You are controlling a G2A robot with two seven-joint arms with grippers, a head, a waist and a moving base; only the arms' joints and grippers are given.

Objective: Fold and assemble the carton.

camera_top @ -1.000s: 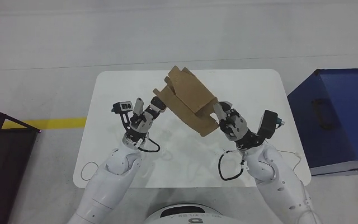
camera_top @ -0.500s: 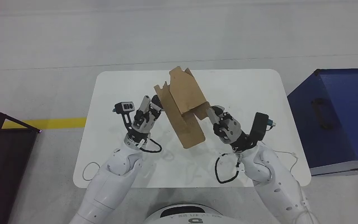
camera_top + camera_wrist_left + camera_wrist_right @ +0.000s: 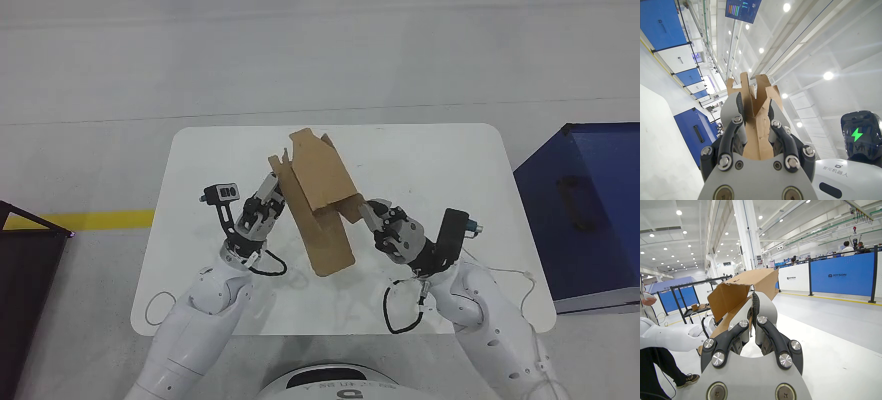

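standing tilted over the middle of the white table (image 3: 450, 170): one brown carton (image 3: 322, 215), partly unfolded, loose flaps at its far end, held between both arms. left hand (image 3: 268, 200): fingers part open around a flap at the carton's left side. right hand (image 3: 380, 222): pinching a torn edge at the carton's right side. blue box (image 3: 590, 215): on the floor, right of the table.
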